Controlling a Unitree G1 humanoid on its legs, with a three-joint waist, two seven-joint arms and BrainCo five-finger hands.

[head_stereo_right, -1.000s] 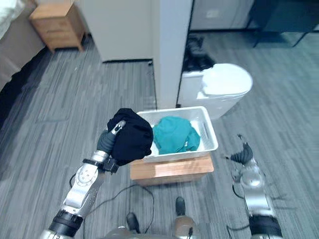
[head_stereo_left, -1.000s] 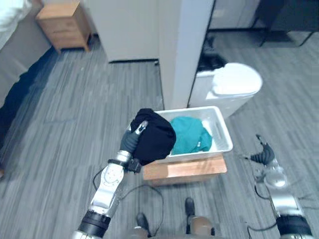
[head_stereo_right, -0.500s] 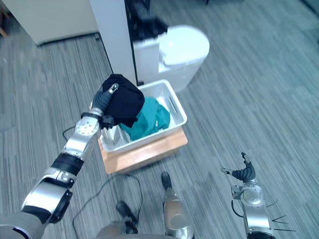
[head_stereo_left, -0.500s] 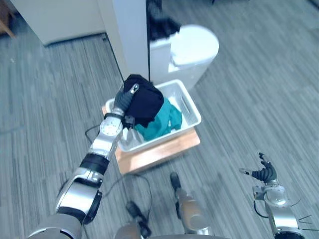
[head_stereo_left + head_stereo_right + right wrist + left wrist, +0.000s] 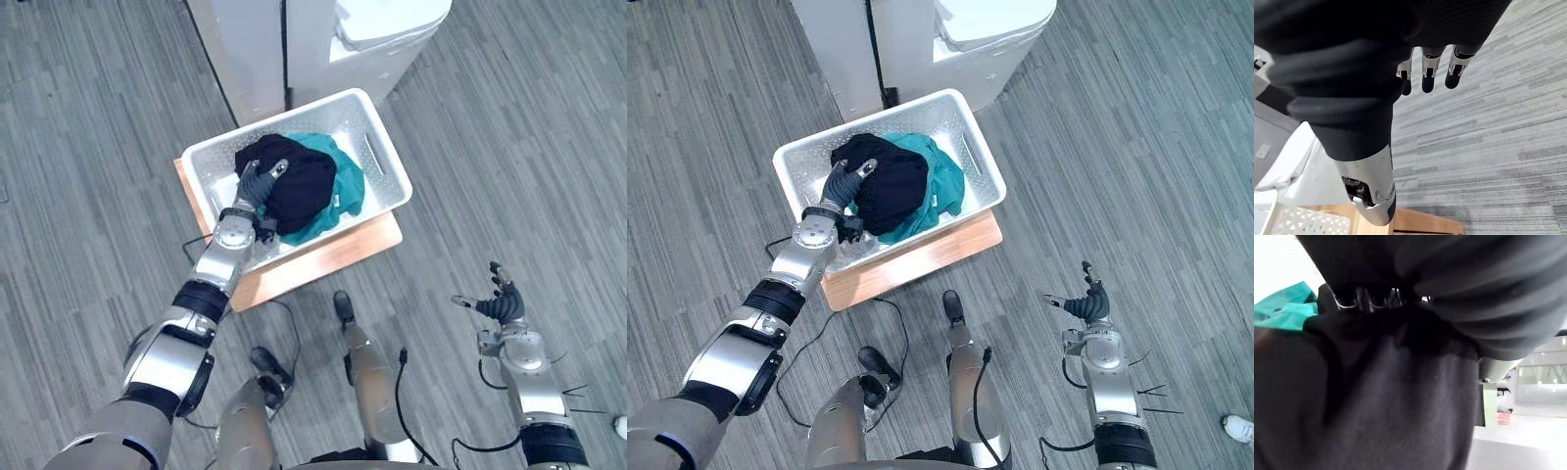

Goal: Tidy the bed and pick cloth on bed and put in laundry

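The black cloth [image 5: 302,186] lies bunched in the white laundry basket [image 5: 294,110], on top of a teal cloth [image 5: 350,188]. My left hand [image 5: 253,186] reaches into the basket from its near side, with its thumb over the black cloth and its fingers buried in the folds. In the left wrist view the black cloth [image 5: 1376,406] lies right against the hand, with the teal cloth [image 5: 1283,311] beside it. My right hand [image 5: 500,307] hangs low at the right over the floor, open and empty, its fingers [image 5: 1429,73] straight.
The basket stands on a low wooden board [image 5: 333,257] on the grey plank floor. Behind it are a white pillar [image 5: 245,49] and a white toilet. Open floor spreads to the left and right.
The camera has tipped down over the basket. My left hand has brought the black cloth from above the basket's near corner down into it, onto the teal cloth. The right hand stays open.
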